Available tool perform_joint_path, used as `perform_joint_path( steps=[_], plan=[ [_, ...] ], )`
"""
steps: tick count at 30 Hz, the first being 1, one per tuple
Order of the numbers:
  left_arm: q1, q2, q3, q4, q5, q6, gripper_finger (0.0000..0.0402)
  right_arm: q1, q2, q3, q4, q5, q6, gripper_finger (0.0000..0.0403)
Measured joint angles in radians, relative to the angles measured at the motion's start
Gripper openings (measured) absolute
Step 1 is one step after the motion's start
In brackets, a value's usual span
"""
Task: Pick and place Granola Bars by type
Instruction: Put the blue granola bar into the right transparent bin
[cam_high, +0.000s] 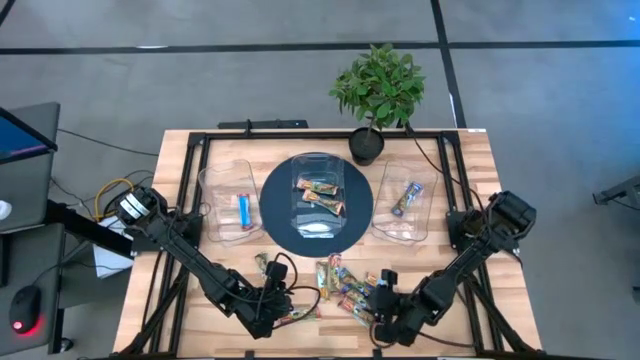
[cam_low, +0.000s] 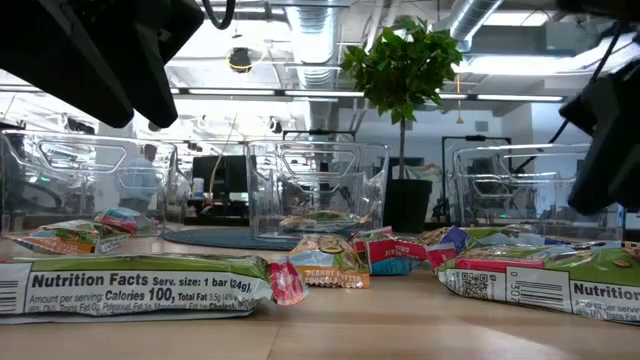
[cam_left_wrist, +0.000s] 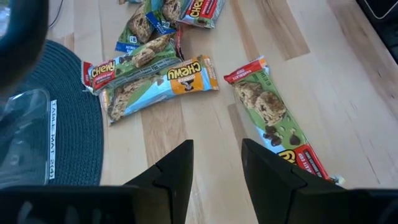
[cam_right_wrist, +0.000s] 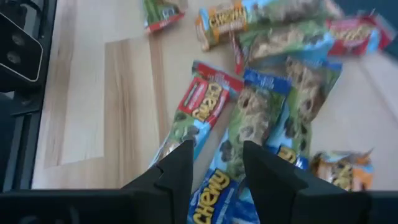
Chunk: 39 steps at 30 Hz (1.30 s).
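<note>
Flanking granola bars (cam_high: 340, 285), clear tubs (cam_high: 227, 203)

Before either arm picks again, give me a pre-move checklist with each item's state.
1. Left end effector open, nothing between fingers: ok.
2. Right end effector open, over the pile: ok.
3. Green-wrapped chocolate-chip granola bar lies alone, clear of neighbours: ok.
4. Loose shiny-wrapped bars in the pile separated: not ok, they overlap.
5. Three clear plastic tubs upright: ok.
6. Which tub takes which type: cannot tell.
</note>
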Motion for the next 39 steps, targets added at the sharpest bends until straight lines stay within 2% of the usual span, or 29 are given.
perform_joint_path(
  steps=[10,20,28,39],
  plan=[
    [0.000,0.000,0.000,0.000,-0.003,0.000,0.0132,-0.018,0.022,0.001,-0.004,-0.087,0.059,0.0131],
    [0.000,0.000,0.000,0.001,-0.005,0.000,0.0132,-0.029,0.043,0.005,-0.026,-0.106,0.075,0.0131],
    [0.000,0.000,0.000,0.000,-0.005,0.000,0.0132,-0.024,0.044,0.008,-0.099,-0.105,0.126,0.0131],
    [0.000,0.000,0.000,0.001,-0.007,0.000,0.0132,0.010,0.051,0.145,-0.346,-0.101,0.135,0.0131]
  ],
)
